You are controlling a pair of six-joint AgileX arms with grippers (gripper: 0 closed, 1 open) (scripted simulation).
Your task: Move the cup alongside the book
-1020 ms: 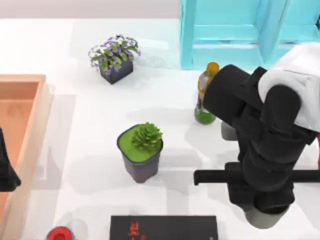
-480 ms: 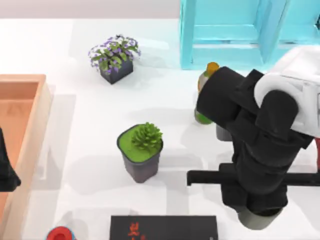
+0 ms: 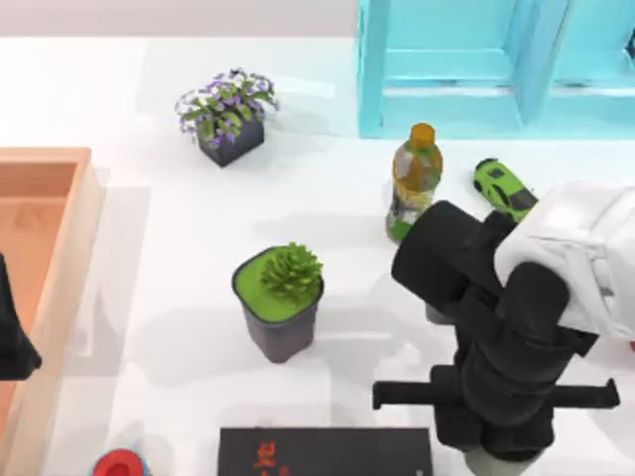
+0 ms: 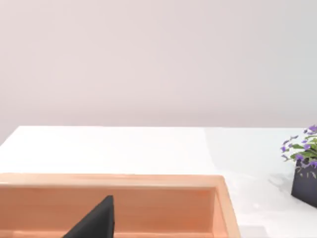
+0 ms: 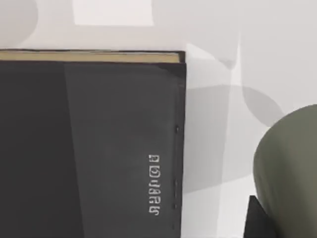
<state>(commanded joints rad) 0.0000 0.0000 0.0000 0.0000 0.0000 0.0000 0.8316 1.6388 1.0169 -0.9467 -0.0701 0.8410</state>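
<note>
While the right end effector [image 5: 260,218] grips the cup [image 5: 290,168], the book [image 5: 89,144] lies just beside.

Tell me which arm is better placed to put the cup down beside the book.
Right. The right gripper holds the cup just off the right end of the book. The left gripper is parked far away, over the wooden tray.

Black book [image 3: 325,451] with red characters, grey-green cup [image 5: 290,168], green bottle [image 3: 413,184] capped orange.
</note>
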